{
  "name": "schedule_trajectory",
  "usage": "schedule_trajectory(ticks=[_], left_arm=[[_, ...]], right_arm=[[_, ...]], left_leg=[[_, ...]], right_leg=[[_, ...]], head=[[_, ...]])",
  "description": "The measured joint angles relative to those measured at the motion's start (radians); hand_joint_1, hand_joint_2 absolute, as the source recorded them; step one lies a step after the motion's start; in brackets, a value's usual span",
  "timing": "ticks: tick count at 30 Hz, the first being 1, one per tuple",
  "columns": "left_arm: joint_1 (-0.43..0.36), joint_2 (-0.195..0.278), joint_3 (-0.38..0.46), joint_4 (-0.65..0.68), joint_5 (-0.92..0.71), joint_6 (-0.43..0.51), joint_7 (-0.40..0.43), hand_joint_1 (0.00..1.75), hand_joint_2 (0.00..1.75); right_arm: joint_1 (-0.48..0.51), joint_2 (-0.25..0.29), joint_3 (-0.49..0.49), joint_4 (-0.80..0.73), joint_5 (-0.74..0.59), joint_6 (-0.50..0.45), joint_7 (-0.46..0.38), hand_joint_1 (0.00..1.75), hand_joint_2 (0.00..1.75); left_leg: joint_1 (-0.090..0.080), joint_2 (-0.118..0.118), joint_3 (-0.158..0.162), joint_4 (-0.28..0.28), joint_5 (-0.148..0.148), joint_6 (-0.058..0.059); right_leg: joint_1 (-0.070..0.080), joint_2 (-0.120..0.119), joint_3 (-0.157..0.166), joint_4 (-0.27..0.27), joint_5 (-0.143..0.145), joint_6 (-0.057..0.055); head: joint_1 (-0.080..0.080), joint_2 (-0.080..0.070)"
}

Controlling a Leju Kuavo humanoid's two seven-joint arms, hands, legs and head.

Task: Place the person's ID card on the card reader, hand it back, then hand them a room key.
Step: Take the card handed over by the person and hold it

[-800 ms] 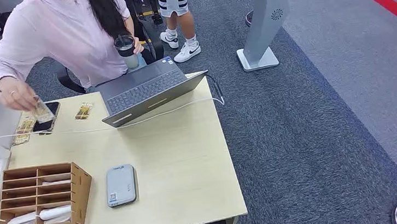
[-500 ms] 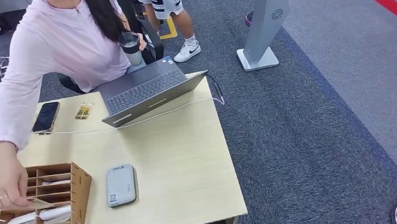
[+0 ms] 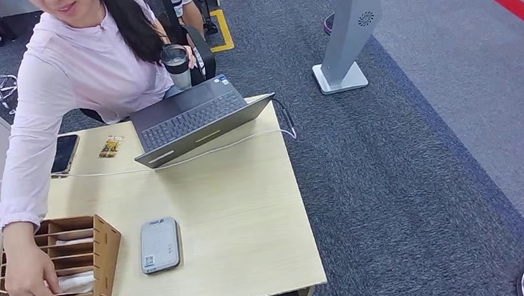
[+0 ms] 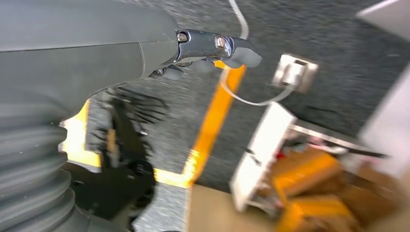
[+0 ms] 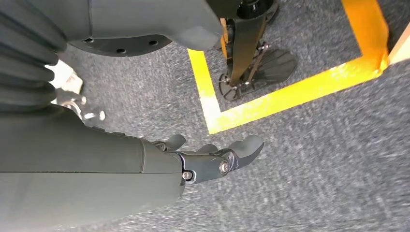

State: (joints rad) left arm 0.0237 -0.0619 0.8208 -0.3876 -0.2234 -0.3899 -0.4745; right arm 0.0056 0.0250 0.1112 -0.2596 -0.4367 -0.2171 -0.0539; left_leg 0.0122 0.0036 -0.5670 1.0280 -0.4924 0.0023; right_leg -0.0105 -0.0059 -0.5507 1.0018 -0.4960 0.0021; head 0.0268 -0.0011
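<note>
Your card reader lies flat near the tabletop's front, long axis running near to far. Left of it, a person's hand reaches into the wooden organizer. Your left hand and right hand hang over carpet, fingers loosely apart, holding nothing.

Person's hand now at organizer.

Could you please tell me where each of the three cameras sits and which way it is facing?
Head view: high on the robot, looking forward and down at the desk, card reader and a person's hand at the wooden rack.
Left wrist view: behind the hanging left hand, facing the floor.
Right wrist view: behind the right hand, facing the floor.
Both wrist views share grey carpet with yellow tape.
</note>
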Motion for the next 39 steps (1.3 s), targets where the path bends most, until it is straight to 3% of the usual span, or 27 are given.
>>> schedule_trajectory(ticks=[9, 19, 26, 31, 36, 39], left_arm=[[0.038, -0.006, 0.076, -0.191, 0.001, -0.212, -0.111, 0.00, 1.75], [0.107, -0.027, 0.157, -0.488, 0.036, -0.416, -0.173, 0.00, 1.75], [0.119, -0.029, 0.286, -0.655, 0.042, -0.572, -0.206, 0.00, 1.75], [0.116, 0.004, 0.384, -0.715, 0.077, -0.671, -0.225, 0.00, 1.75], [0.093, 0.043, 0.443, -0.797, 0.153, -0.716, -0.229, 0.00, 1.75], [0.092, -0.009, 0.420, -0.946, 0.130, -0.673, -0.229, 0.00, 1.75]], right_arm=[[-0.023, 0.010, 0.028, 0.032, -0.074, -0.077, 0.021, 0.00, 1.75], [-0.037, 0.029, 0.058, 0.055, -0.100, -0.116, 0.039, 0.00, 1.75], [-0.041, 0.040, 0.084, 0.067, -0.104, -0.138, 0.064, 0.00, 1.75], [-0.043, 0.041, 0.104, 0.073, -0.095, -0.146, 0.078, 0.00, 1.75], [-0.048, 0.041, 0.129, 0.078, -0.063, -0.132, 0.086, 0.00, 1.75], [-0.052, 0.042, 0.149, 0.079, -0.041, -0.125, 0.086, 0.00, 1.75]], left_leg=[[0.000, 0.000, 0.000, 0.000, 0.000, 0.000], [0.000, 0.000, -0.001, 0.000, 0.000, 0.000], [0.000, 0.000, -0.001, 0.000, 0.000, 0.000], [0.001, 0.000, 0.000, 0.000, 0.000, -0.001], [0.001, 0.000, 0.000, 0.000, 0.001, -0.001], [0.000, 0.000, 0.002, 0.000, 0.001, -0.001]], right_leg=[[0.000, 0.000, 0.000, 0.000, 0.000, 0.000], [0.000, 0.000, 0.000, 0.000, 0.000, 0.000], [0.000, 0.000, 0.000, 0.000, 0.000, 0.000], [0.000, 0.000, 0.000, 0.000, 0.000, 0.000], [0.001, -0.001, 0.000, 0.000, 0.000, 0.000], [0.000, 0.000, -0.002, 0.000, 0.000, 0.000]], head=[[0.000, 0.000], [0.000, 0.000], [0.000, 0.000], [0.000, 0.000], [0.000, 0.000], [-0.002, 0.000]])
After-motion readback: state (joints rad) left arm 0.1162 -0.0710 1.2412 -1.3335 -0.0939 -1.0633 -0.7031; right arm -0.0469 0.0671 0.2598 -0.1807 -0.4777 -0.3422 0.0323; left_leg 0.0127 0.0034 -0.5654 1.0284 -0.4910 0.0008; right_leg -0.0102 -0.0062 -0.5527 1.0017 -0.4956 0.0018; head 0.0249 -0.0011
